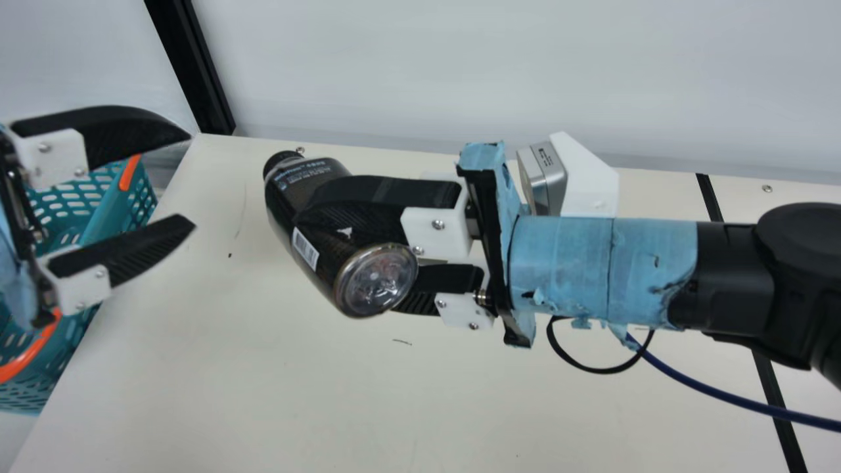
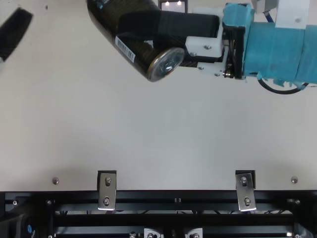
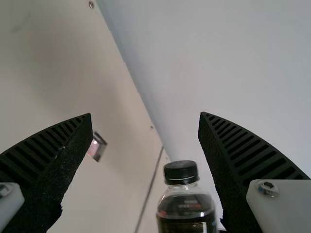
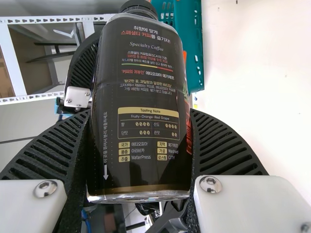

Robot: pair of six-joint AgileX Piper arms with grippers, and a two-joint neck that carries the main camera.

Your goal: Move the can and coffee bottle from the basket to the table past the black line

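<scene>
The dark coffee bottle (image 1: 322, 230) is clamped in my right gripper (image 1: 348, 263) above the table, tilted with its clear base toward the camera and its black cap pointing away, toward the basket side. In the right wrist view the bottle (image 4: 141, 107) fills the gap between the fingers of the right gripper (image 4: 141, 114). At the far left, my left gripper (image 1: 192, 179) stands open over the basket's edge, nothing between its fingers. The left wrist view has the left gripper (image 3: 146, 116) spread wide, with the bottle (image 3: 187, 213) farther off. The teal basket (image 1: 108, 217) is partly behind the left gripper.
The cream table (image 1: 230, 368) spreads below both grippers. A black line (image 1: 775, 407) crosses it at the right, partly beneath the right arm. A dark blue cable (image 1: 723, 394) hangs under that arm. The basket has an orange handle (image 1: 29, 355).
</scene>
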